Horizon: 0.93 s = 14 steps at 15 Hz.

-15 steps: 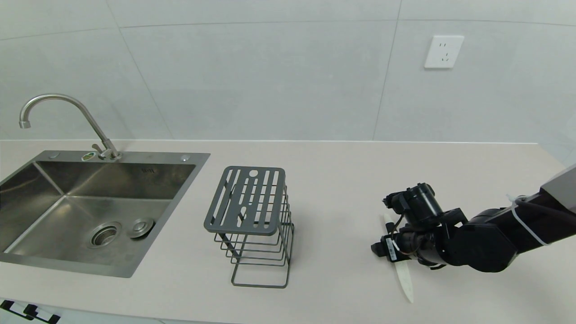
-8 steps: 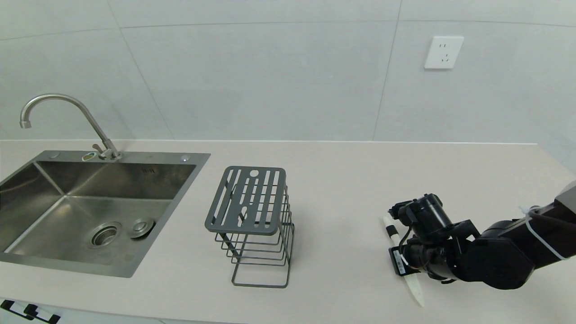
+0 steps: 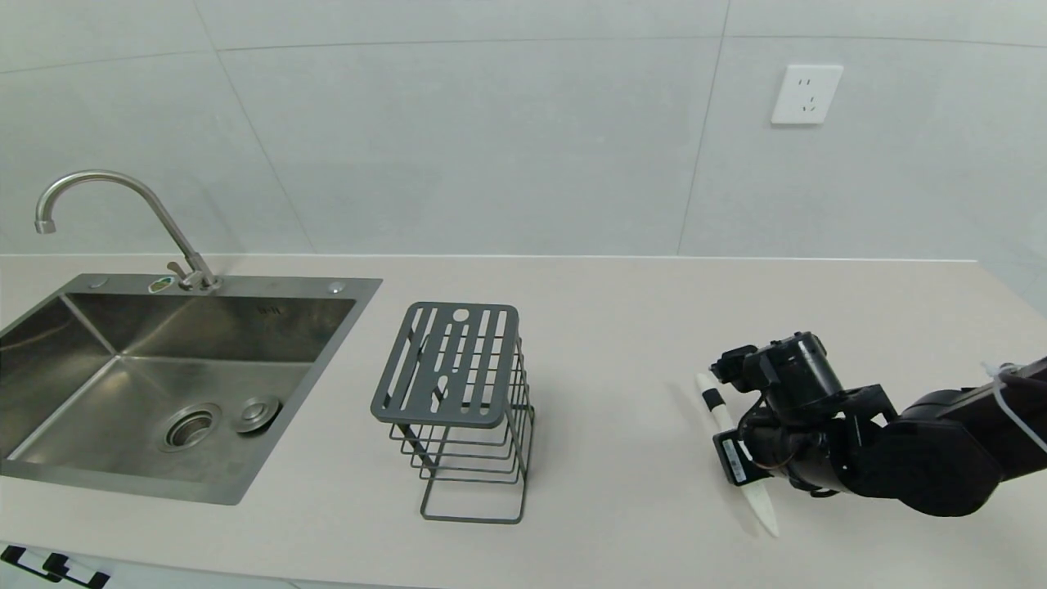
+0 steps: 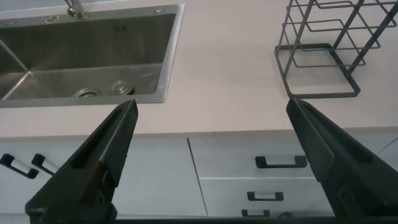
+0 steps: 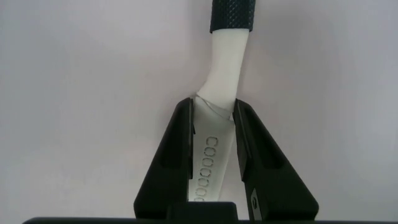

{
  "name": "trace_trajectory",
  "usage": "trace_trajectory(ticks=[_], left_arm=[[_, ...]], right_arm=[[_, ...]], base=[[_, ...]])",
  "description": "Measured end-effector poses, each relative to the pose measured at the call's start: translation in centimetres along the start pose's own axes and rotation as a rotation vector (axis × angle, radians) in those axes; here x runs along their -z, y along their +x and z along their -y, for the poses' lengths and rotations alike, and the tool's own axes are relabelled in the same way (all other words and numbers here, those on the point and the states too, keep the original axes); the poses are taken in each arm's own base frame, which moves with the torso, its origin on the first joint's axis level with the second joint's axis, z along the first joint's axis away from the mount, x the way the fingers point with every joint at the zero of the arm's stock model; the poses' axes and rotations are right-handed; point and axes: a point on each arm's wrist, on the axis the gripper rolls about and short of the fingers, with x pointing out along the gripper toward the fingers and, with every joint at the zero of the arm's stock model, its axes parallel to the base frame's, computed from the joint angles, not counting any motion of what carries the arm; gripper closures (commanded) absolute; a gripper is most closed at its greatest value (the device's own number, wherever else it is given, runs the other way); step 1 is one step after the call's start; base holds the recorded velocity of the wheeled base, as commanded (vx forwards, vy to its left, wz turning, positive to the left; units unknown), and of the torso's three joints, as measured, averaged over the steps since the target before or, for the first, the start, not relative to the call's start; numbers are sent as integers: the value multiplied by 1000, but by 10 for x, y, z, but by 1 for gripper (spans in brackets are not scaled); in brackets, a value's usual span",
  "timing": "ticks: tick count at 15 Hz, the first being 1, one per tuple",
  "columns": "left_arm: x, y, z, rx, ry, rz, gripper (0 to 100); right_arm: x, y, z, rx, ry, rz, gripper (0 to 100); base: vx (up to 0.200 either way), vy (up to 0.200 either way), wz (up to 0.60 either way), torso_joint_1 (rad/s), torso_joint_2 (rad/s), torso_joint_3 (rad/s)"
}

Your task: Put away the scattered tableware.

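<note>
The right gripper [image 5: 214, 107], fingers pinched on the white knife [image 5: 225, 65] (the left gripper [image 4: 210, 109] gapes wide), should next carry it to the slotted rack [image 3: 448, 384].

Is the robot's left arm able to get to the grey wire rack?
Probably yes. The left gripper hangs open in front of the counter, and nothing stands between it and the rack; it would have to reach forward.

The right gripper [image 5: 214, 112] sits low, fingers pinching the knife [image 5: 225, 68]; the left gripper [image 4: 211, 107] hangs spread wide.
</note>
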Motion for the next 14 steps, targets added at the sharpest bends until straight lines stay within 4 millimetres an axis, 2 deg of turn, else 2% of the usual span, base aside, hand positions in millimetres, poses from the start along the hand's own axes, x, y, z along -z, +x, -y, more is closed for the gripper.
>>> trace_trajectory(ticks=[2,4,6,9,11,14], left_arm=[[0,0,0,10,0,1,0],[-3,0,2,97,15,33,0],[-15,-1,2,121,49,163,0],[-23,-4,3,215,57,220,0],[-42,-9,3,277,20,258,0],[-85,-14,0,318,-14,307,0]], right_arm=[[-10,-12,4,-3,-40,61,100],[-18,-24,9,-6,-90,127,100],[-25,-34,11,-28,-138,184,100],[-34,-47,12,-87,-201,288,100],[-34,-54,13,-128,-216,319,100],[-35,-64,14,-193,-264,376,100]], base=[[0,0,0,0,0,0],[0,0,0,0,0,0],[0,0,0,0,0,0],[0,0,0,0,0,0],[0,0,0,0,0,0],[0,0,0,0,0,0]])
